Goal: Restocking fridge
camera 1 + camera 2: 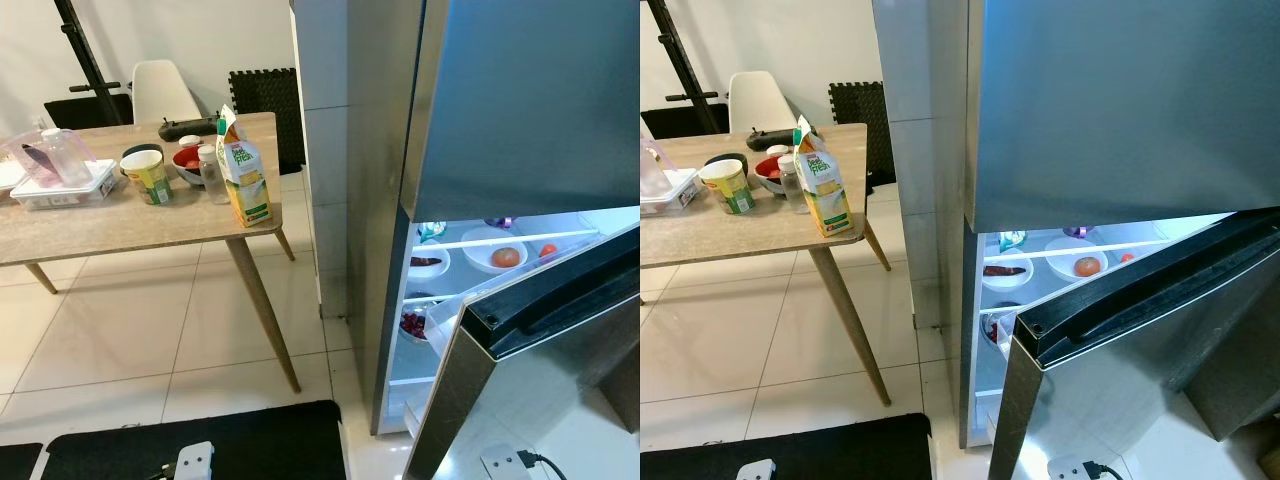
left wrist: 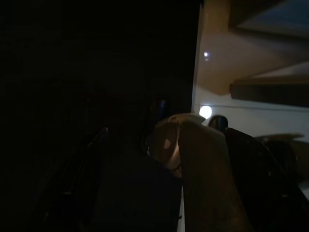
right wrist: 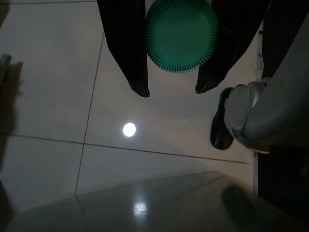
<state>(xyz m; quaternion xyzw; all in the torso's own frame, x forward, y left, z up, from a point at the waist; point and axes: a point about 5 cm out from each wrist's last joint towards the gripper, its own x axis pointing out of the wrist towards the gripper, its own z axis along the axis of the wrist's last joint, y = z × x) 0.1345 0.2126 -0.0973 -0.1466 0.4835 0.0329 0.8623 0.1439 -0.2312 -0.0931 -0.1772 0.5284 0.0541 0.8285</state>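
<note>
My right gripper [image 3: 172, 91] pinches a green lid [image 3: 181, 34] over the floor. I cannot tell about my left fingers. The fridge [image 1: 470, 250] door is open.

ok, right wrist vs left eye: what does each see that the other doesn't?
Right wrist: the right gripper pointing down, a green cap between its fingers, apparently gripped, and the robot's foot. Left eye: the table with a juice carton at its corner, and the open fridge with a tomato bowl on a lit shelf. Both: pale tiled floor.
</note>
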